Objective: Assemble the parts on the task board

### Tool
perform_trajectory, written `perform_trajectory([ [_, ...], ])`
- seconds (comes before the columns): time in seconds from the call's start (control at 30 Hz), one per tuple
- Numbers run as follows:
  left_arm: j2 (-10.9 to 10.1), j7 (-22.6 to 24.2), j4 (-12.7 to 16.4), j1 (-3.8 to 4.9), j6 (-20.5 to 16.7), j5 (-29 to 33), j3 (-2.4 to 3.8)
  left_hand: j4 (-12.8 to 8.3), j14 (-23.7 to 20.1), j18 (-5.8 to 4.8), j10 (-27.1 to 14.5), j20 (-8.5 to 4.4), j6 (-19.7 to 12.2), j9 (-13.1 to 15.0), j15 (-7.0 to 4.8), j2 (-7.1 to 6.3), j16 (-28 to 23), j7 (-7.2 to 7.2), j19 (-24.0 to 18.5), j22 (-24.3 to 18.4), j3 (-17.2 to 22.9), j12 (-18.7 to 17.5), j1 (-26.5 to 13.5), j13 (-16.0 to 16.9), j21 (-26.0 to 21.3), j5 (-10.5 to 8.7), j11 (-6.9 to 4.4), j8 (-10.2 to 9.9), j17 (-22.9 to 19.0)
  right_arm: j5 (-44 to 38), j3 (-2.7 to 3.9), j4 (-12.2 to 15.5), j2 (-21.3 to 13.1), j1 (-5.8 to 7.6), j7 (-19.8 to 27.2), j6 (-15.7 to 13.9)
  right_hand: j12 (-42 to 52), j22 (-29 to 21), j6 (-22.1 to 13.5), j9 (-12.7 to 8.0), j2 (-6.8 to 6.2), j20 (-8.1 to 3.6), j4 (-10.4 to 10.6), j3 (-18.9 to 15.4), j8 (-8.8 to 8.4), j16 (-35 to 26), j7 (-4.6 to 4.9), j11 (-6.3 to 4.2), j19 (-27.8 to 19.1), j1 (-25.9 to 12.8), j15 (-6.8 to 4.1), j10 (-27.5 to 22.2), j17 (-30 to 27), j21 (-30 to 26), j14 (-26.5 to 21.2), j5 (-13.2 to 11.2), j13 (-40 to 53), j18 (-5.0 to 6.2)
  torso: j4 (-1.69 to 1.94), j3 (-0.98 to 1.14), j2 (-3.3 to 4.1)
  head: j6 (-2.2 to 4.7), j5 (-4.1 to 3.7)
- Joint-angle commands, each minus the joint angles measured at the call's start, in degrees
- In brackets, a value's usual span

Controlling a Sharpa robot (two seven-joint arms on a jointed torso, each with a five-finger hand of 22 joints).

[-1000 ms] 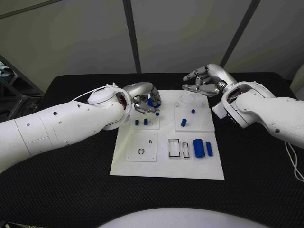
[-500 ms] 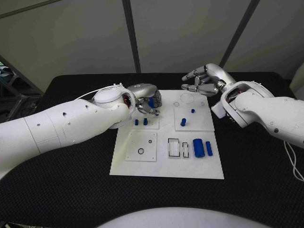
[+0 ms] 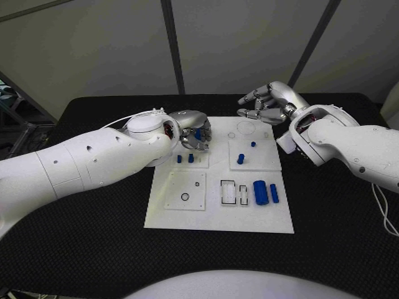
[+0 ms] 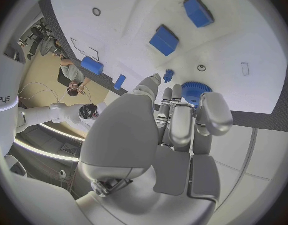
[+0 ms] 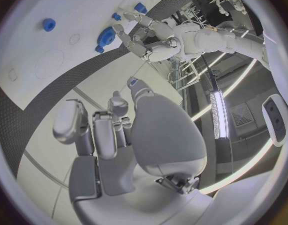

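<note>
While both arms reach in over the far end of the table, state is:

Task board: white plate (image 3: 219,215) lying flat mid-table on the black table (image 3: 91,243).
Left hand: (image 3: 192,129) over the board's far-left corner, fingers curled down beside a blue gear-like round part (image 4: 195,91). The left wrist view shows fingertips (image 4: 214,116) right at the gear's toothed rim; not a grip, the gear is sitting on the board.
Right hand: (image 3: 269,103) at the board's far edge near its right corner, above the black table, fingers bent inward and close together, nothing in them.
Parts near left hand: two small blue pegs (image 3: 185,159) standing side by side on the board, just on the robot's side of the hand.
Parts mid-board: short blue piece (image 3: 241,160) and a smaller one (image 3: 252,146) on the right raised panel.
Parts near edge: two blue cylinders (image 3: 266,193) lying side by side, touching or nearly so, right of a pair of rectangular slots (image 3: 228,194).
Left panel: small black ring (image 3: 185,199) on it.
</note>
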Motion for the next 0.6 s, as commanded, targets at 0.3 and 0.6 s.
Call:
perform_trajectory([
  [0.3,0.78,-0.61,-1.11,0.05,2.15,-0.74,-0.19,-0.16,0.47,-1.35,1.95,-0.09,1.56,-0.19,-0.14,0.52,0.35,0.01,0.73,0.94,0.93,-0.42,0.89,-0.33,1.18,-0.10,-0.23,-0.48,-0.20,-0.21,0.04,0.13,0.27,0.09,0.20,0.23,-0.16,0.00,-0.50,-0.08,0.12,-0.32,0.28,0.00,0.20,-0.28,0.08,-0.08,0.03,-0.29,-0.43,0.17,3.88,-0.23,3.42,0.31,-0.01,0.58,-0.01,0.01,0.02,-0.15,-0.03],
  [0.6,1.32,-0.36,-1.89,-0.03,2.48,-0.73,-0.38,-0.56,0.58,-1.53,3.47,-0.25,2.57,-0.38,-0.30,0.96,0.40,-0.06,0.92,1.88,2.08,-1.19,1.67,-0.75,2.09,-2.69,-0.43,-1.04,-0.58,-0.25,0.04,0.17,0.36,0.09,0.14,0.29,-0.04,0.09,-0.49,-0.08,0.13,-0.33,0.27,0.03,0.21,-0.28,0.07,-0.08,0.09,-0.27,-0.43,0.26,3.90,-0.19,3.43,0.38,0.10,0.56,0.00,0.00,0.02,-0.30,-0.11],
])
